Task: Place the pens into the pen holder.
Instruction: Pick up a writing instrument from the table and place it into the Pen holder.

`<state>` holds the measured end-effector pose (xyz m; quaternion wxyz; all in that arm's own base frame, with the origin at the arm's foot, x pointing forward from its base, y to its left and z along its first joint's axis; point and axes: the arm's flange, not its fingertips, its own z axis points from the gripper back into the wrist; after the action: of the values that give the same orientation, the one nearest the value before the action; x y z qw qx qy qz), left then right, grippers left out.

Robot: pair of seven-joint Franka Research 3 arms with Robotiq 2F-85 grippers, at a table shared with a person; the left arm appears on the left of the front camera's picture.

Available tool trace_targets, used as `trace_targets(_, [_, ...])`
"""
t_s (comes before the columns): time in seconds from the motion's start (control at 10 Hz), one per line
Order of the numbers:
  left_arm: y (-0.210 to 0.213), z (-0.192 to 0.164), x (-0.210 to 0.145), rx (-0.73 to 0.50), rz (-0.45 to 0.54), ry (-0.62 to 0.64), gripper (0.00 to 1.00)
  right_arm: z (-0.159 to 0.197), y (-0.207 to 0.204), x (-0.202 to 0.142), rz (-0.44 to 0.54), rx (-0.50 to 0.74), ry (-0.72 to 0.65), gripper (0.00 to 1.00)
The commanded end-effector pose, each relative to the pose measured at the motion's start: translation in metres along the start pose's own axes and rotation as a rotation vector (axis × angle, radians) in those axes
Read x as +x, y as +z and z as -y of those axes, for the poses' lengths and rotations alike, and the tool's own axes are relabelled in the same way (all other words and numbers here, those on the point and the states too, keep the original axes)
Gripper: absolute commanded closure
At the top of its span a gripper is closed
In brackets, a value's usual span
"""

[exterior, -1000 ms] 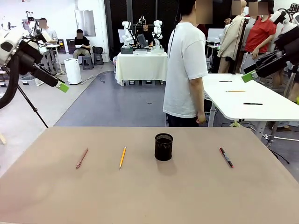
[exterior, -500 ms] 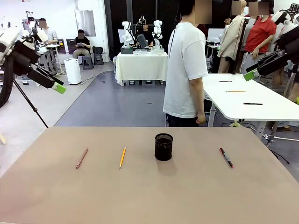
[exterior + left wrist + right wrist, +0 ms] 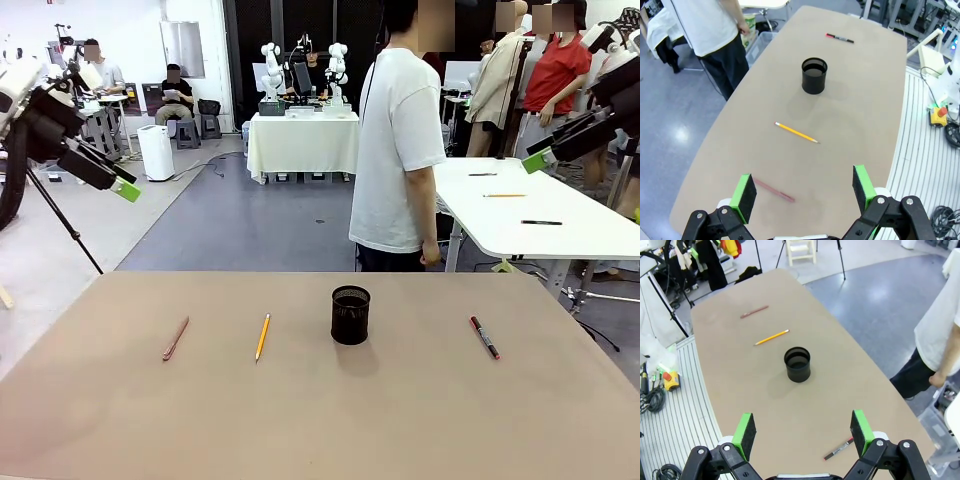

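Observation:
A black mesh pen holder [image 3: 350,315] stands upright mid-table, also visible as the pen holder [image 3: 814,76] and the pen holder [image 3: 797,364] from the wrists. Three pens lie flat on the table: a reddish-pink pen [image 3: 175,338] at left, a yellow pencil [image 3: 262,336] beside it, a red-and-black marker [image 3: 484,337] at right. The same pink pen [image 3: 773,189], pencil [image 3: 796,133] and marker [image 3: 839,38] lie below the left wrist. My left gripper [image 3: 122,182] hangs open high at far left; my right gripper [image 3: 540,154] hangs open high at far right. Both are empty.
A person in a white T-shirt [image 3: 398,150] stands at the table's far edge, one hand [image 3: 431,256] hanging near it. A white table [image 3: 540,225] with more pens stands behind at right. The tan tabletop [image 3: 320,410] lies open around the items.
The left gripper shifted slightly left; the right gripper moved a little too. Pens, holder and person have not moved.

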<state>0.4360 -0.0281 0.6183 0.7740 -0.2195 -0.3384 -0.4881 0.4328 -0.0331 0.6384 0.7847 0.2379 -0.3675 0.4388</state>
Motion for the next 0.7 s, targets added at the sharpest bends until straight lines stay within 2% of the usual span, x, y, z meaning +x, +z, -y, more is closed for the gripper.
trace_targets(0.0, [0.001,0.0003,0.0009,0.001,0.002,-0.002,0.0,-0.0008,-0.0008,0.0002,0.007,0.001,0.003,0.0])
trace_targets(0.6, [0.001,0.0003,0.0009,0.001,0.002,-0.002,0.0,-0.0008,-0.0008,0.0002,0.007,0.001,0.003,0.0])
